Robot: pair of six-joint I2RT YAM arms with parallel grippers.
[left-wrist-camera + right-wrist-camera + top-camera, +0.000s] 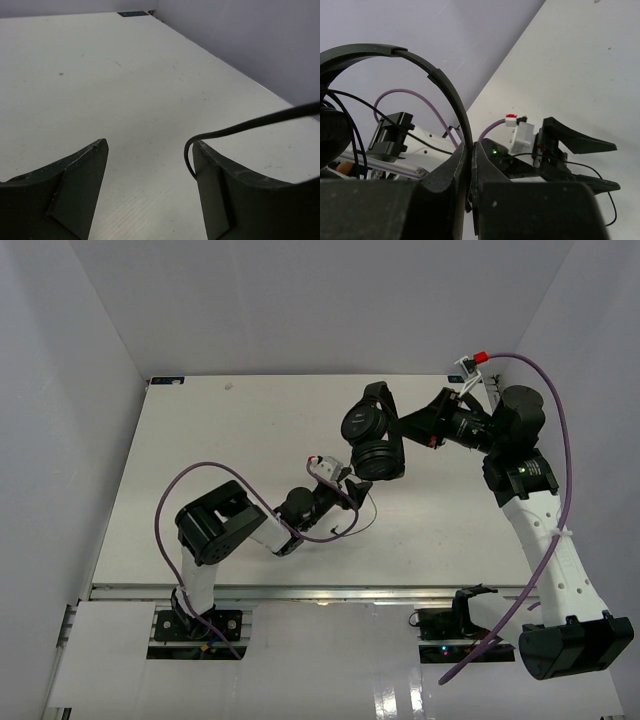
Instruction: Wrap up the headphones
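While above the tabletop (200, 440) the headphones (372, 435) hang in my right end effector (470, 160), clamped on the thin headband (435, 80), my left end effector (150, 145) is spread with the cable (240, 127) draped against one finger (220, 185); cable looks light and limp, I'd pinch it mid-run

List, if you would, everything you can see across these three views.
headphones: one, black, right of the table's centre, headband pinched by the right gripper
headphone cable: one, thin, black, draped over one finger of the left gripper
table: one, white, beneath both arms
walls: three, pale grey, left, back and right of the table
purple cables: two, purple, one along each arm
left gripper: one, black, open, near the table's centre
right gripper: one, black, shut on the headband
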